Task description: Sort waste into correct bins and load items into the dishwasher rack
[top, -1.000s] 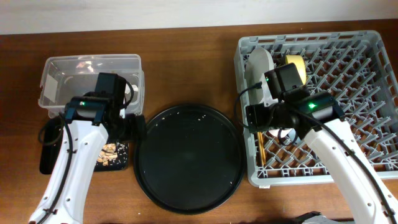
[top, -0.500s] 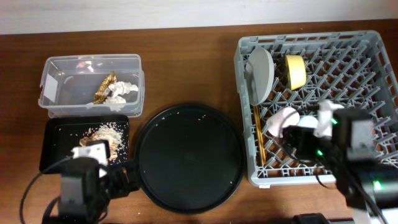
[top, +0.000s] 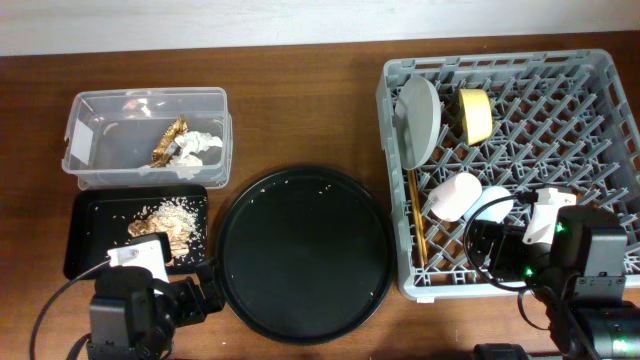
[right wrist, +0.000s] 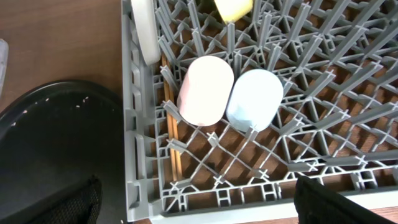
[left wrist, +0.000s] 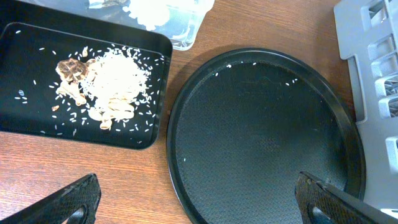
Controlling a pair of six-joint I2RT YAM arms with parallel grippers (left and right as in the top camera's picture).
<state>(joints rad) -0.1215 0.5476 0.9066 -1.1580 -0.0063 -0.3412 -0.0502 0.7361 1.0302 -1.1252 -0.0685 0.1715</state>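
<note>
The clear tub holds the white tissue and the gold wrapper. The shallow black tray holds rice and crumbs, also in the left wrist view. The grey rack holds the plate on edge, the yellow bowl, the pink cup, the blue cup and the chopsticks by its left wall. My left gripper is open and empty above the round tray's near-left rim. My right gripper is open and empty above the rack's near edge.
A large round black tray with a few rice grains sits between the bins and the rack. Both arms are at the table's near edge, the left near the black tray, the right over the rack's near right corner.
Both arms have pulled back from the tub and the rack to the table's near edge. The tub's contents and the two cups in the rack are now uncovered.
</note>
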